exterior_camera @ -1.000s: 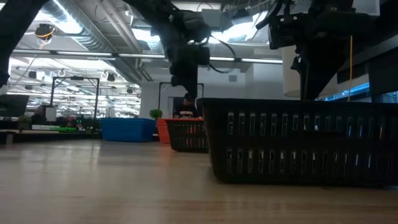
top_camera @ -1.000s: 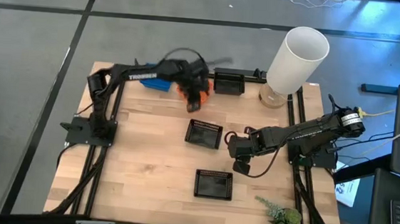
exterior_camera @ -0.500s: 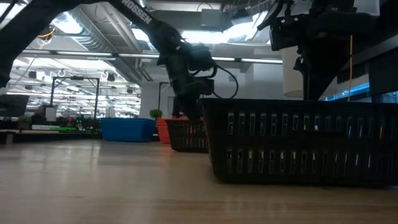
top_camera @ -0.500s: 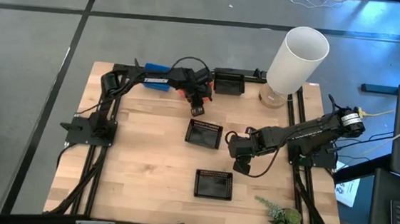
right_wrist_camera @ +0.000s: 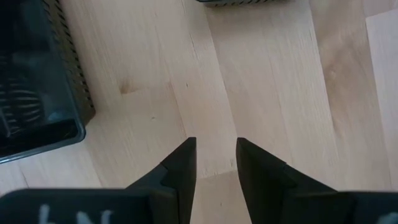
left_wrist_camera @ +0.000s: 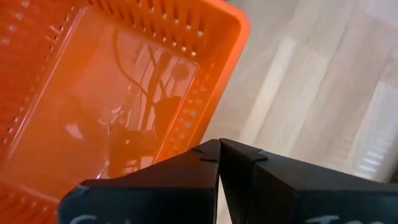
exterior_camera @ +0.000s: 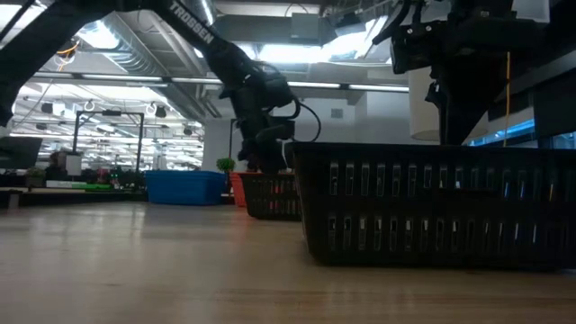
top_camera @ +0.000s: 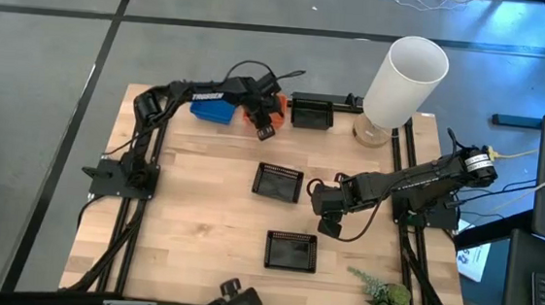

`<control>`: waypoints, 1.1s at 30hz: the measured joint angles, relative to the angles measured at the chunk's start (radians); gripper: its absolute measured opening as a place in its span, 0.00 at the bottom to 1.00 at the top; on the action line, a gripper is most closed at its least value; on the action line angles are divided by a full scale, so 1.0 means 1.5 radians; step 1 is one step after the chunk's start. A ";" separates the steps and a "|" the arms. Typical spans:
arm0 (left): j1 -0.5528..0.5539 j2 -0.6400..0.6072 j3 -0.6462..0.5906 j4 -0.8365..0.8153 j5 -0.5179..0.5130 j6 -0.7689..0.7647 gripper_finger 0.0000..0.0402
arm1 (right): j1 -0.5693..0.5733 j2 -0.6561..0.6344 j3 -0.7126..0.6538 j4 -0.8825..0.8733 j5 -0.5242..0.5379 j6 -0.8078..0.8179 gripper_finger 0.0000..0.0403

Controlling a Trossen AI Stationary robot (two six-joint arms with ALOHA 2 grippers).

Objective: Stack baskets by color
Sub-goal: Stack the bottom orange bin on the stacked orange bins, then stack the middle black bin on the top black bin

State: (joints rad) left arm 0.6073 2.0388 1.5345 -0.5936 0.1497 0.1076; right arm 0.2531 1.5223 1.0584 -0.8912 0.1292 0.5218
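My left pincer [top_camera: 267, 130], closed and empty, hovers over the orange basket [left_wrist_camera: 106, 93] at the surface's far edge; my right pincer [right_wrist_camera: 215, 155] hangs open beside the middle black basket [top_camera: 278, 182].

Even overhead light, soft shadows, glare in orange basket [left_wrist_camera: 112, 106]

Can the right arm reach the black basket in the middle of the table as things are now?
Probably yes. The right gripper hovers beside the middle black basket, fingers open and empty, with only bare wood between them. The left gripper is far off, at the orange basket.
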 joint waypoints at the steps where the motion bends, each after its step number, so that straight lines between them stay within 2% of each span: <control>1: 0.002 0.000 0.000 0.001 0.000 0.000 0.00 | 0.000 0.000 0.000 0.000 0.000 0.000 0.28; 5: 0.001 -0.003 0.003 0.009 -0.008 0.017 0.00 | 0.000 0.000 0.000 0.000 -0.001 0.000 0.28; 9: -0.006 -0.003 0.043 -0.057 0.014 0.005 0.00 | 0.000 0.000 0.000 0.000 -0.011 0.001 0.28; 13: -0.042 -0.003 0.135 -0.250 0.018 0.004 0.00 | 0.000 0.000 0.000 0.000 -0.024 -0.001 0.28; 16: -0.082 -0.003 0.207 -0.407 -0.014 -0.012 0.00 | 0.000 0.000 0.000 0.005 -0.021 -0.008 0.28; 19: -0.123 -0.003 0.268 -0.556 -0.051 -0.030 0.00 | 0.000 0.000 0.000 0.037 0.012 -0.034 0.28; 22: -0.159 -0.010 0.295 -0.649 -0.075 -0.031 0.00 | 0.000 0.000 0.000 0.089 0.050 -0.082 0.28; 27: -0.198 -0.089 0.225 -0.649 -0.054 -0.030 0.00 | 0.000 0.000 0.000 0.186 0.139 -0.178 0.28; 33: -0.201 -0.302 0.011 -0.614 -0.080 -0.082 0.00 | -0.011 0.000 0.000 0.256 0.192 -0.251 0.28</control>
State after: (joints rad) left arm 0.3059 1.5865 1.5505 -1.5145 0.0290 -0.0161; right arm 0.2363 1.5223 1.0584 -0.5072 0.4166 0.1454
